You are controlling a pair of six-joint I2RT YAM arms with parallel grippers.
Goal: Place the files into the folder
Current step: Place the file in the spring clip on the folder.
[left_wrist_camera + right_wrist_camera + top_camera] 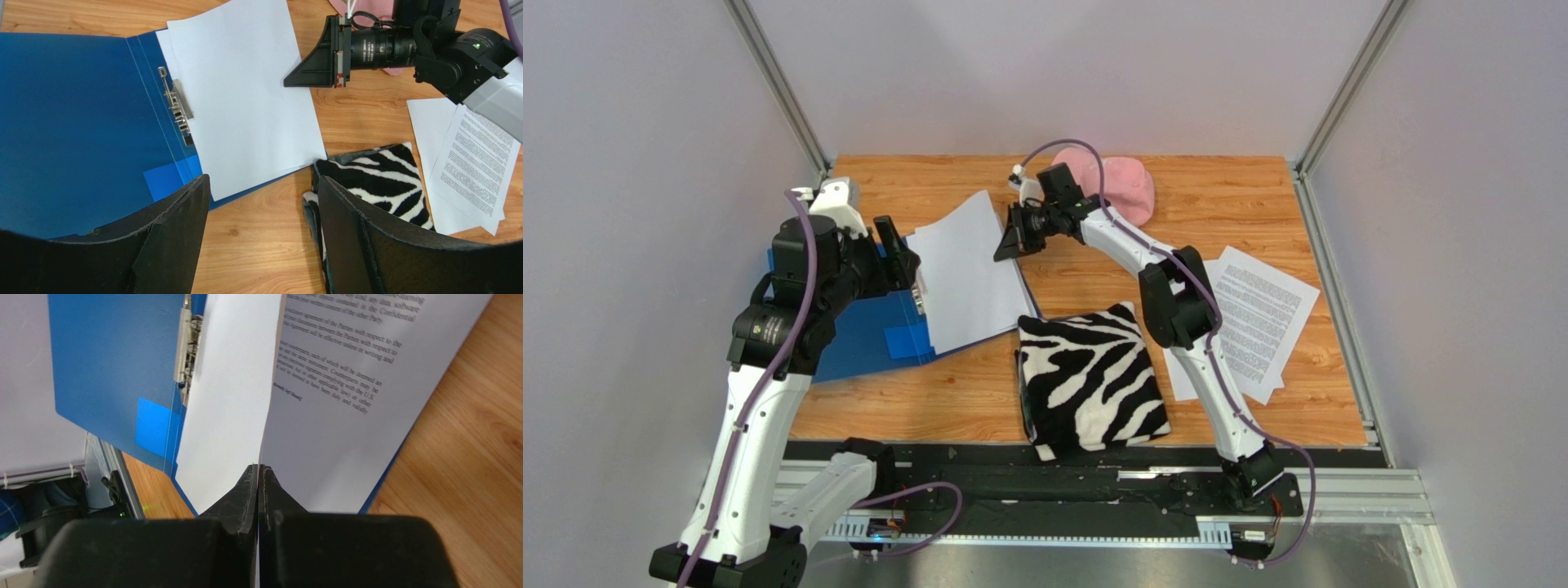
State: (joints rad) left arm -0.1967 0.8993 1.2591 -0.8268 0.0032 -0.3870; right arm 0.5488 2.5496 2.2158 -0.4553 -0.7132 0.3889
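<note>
Folder: royal-blue folder [844, 341] is seen lying open and flat on the left part of the desk [952, 410], with its metal clip [178, 109] exposed along the spine and a lighter blue tab [172, 179] showing inside, near the front edge.
White sheet: a white sheet [965, 276] is spread blank side up over the folder's right half, just beside the clip, and is pinched at its right edge.
Right gripper: the right gripper [259, 473] is shown closed tight on that edge. In the wrist view the paper runs straight into the jaws, with blank white to the left of the pinched edge and printed lines to the right.
Left gripper: the left gripper [261, 202] is held above the folder's spine, near the clip, its fingers spread apart and clamped on nothing.
Loose files: loose files [1259, 316], printed with dense black text, are seen lying in an untidy overlap on the desk's right side, well apart from the folder.
Cloth: a folded zebra-striped cloth [1090, 380] is laid at the front centre of the desk, between the folder and the loose files.
Pink object: a soft pink object [1127, 184] is seen at the back edge, behind the right arm. What it is cannot be told.
</note>
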